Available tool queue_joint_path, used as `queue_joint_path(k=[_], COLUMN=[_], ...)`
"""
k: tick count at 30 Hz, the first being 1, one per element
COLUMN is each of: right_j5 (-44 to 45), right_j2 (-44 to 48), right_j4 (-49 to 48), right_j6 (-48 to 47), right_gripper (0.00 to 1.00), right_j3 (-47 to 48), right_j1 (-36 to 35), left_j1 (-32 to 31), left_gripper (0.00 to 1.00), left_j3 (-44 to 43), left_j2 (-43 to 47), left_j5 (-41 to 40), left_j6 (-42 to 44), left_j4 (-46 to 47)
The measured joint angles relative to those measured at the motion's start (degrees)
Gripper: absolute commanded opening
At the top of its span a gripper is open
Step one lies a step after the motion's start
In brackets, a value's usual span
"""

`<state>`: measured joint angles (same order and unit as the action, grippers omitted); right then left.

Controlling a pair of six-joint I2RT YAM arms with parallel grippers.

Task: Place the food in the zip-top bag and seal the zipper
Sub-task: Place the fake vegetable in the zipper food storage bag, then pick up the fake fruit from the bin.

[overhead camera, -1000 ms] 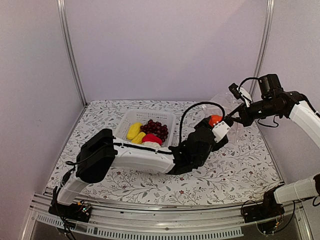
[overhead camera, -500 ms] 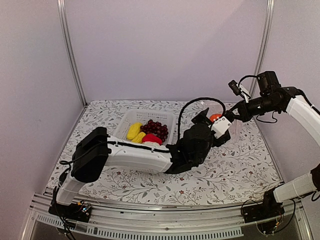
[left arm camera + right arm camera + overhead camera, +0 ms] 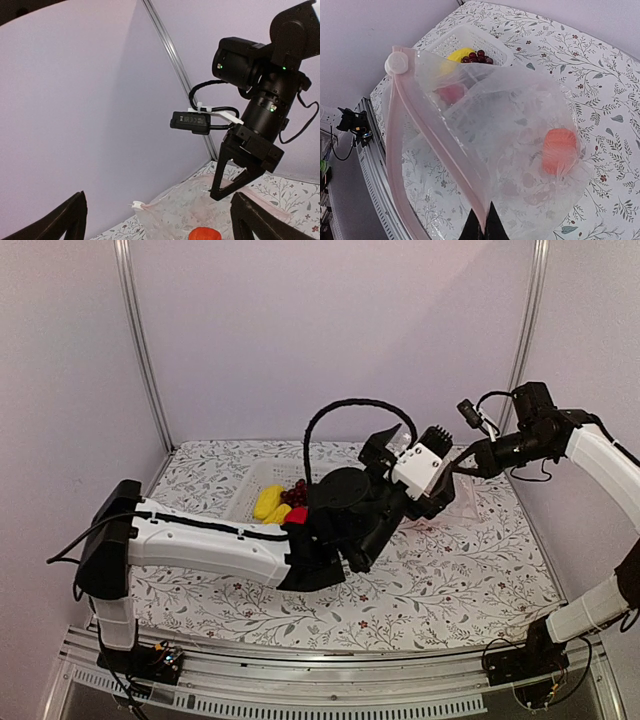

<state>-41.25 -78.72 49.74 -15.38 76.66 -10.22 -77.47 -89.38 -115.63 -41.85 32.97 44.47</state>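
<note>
While the left gripper [image 3: 410,443], newly spread wide, is lifting away, the orange fruit [image 3: 560,150] is lying inside the zip-top bag [image 3: 510,120], whose zipper [image 3: 435,132] the right gripper [image 3: 482,227] is pinching; more food [image 3: 268,502] is waiting in the basket [image 3: 247,483].

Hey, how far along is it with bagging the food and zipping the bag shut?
Done: the orange fruit lies inside the zip-top bag. In hand: the right gripper pinches the bag's mouth edge, holding it open; the left gripper is open and empty by the bag. Left: the yellow pieces, grapes and red pepper sit in the basket, and the zipper is unsealed.
</note>
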Motion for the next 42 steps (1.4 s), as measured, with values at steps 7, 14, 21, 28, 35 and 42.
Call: queue_joint_path(k=[7, 14, 21, 28, 35, 42], right_j5=[5.4, 15.6, 25.4, 24.5, 15.7, 9.1], right_j2=[0.0, 0.5, 2.3, 6.8, 7.5, 10.4], right_j4=[-0.7, -3.0, -5.6, -11.9, -15.3, -18.3], right_j6=[0.2, 0.2, -0.6, -1.2, -1.3, -2.0], right_gripper=[0.0, 0.0, 0.0, 0.0, 0.0, 0.0], right_j3=[2.5, 6.0, 6.3, -0.6, -11.6, -18.4], right_j1=[2.4, 5.0, 5.4, 5.5, 5.5, 5.5], left_j1=[-1.2, -1.2, -0.8, 2.6, 10.8, 20.2], left_gripper=[0.99, 0.98, 0.96, 0.93, 0.92, 0.89], left_j3=[14.0, 24.0, 30.0, 30.4, 30.4, 30.1], left_j2=[11.1, 18.5, 25.8, 30.3, 32.7, 34.4], left_j5=[-2.0, -5.4, -6.1, -3.5, 2.1, 10.6], left_j6=[-7.7, -17.4, -31.8, -44.1, -50.8, -55.5], left_j4=[-2.3, -11.4, -27.2, -42.4, -53.2, -59.4])
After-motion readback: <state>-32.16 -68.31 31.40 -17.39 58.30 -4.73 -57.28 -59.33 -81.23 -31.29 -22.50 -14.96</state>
